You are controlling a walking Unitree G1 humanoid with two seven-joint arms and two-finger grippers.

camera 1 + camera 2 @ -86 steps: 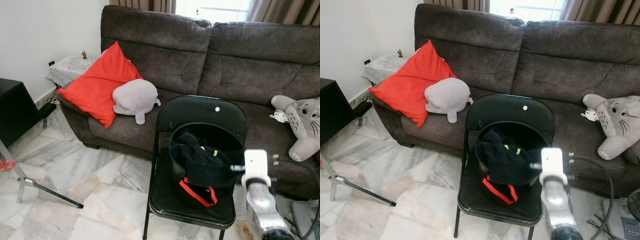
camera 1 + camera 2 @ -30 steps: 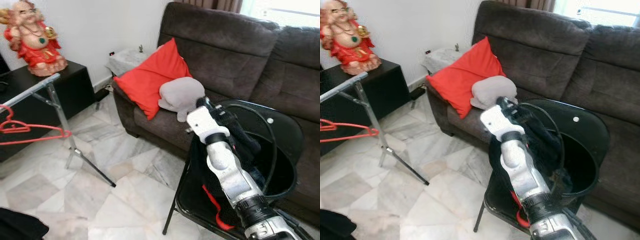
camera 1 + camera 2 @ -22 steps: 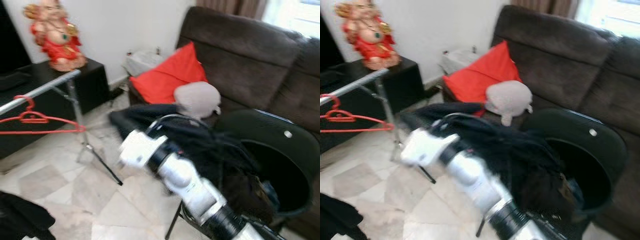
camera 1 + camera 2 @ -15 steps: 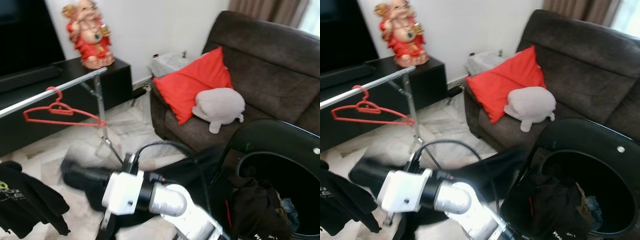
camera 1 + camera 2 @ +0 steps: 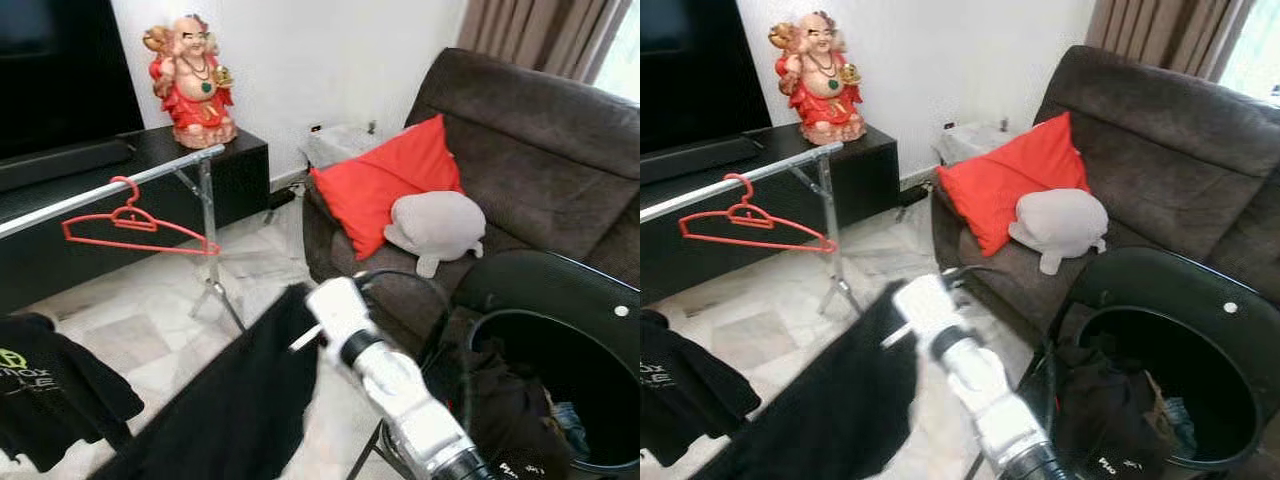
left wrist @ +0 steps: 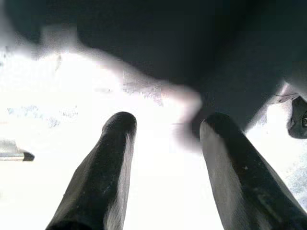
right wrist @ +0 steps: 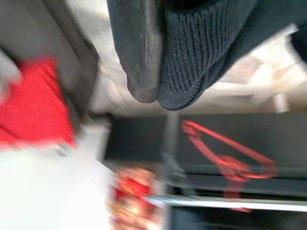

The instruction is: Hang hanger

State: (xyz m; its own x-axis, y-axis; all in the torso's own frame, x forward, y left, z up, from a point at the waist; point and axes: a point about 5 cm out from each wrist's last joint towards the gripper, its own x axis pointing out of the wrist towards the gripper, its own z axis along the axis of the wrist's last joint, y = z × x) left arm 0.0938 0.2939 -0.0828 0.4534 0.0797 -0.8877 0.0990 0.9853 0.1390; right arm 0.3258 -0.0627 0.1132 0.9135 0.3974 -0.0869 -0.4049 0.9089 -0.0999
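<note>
A red hanger (image 5: 132, 222) hangs by its hook on a silver rail (image 5: 150, 173) at the left. My right arm's white wrist (image 5: 338, 308) is raised mid-room, and a black garment (image 5: 232, 400) drapes down from it toward the floor. In the right wrist view my right gripper (image 7: 165, 72) is shut on the garment's dark knit edge (image 7: 201, 48), with the red hanger (image 7: 225, 155) and rail (image 7: 216, 202) beyond it. My left gripper (image 6: 168, 122) is open over bright floor, nothing between its fingers.
A black shirt (image 5: 50, 395) hangs at the lower left. A black basket (image 5: 545, 385) holding more clothes sits on a black chair (image 5: 560, 285) at the right. Behind stand a brown sofa (image 5: 540, 130) with a red cushion (image 5: 390, 185), a grey plush (image 5: 435, 225), a black cabinet (image 5: 235, 175) and a red statue (image 5: 192, 80).
The view has swung left from the sofa to the rail. My right arm has pulled the black garment out of the basket and lifted it higher, toward the rail.
</note>
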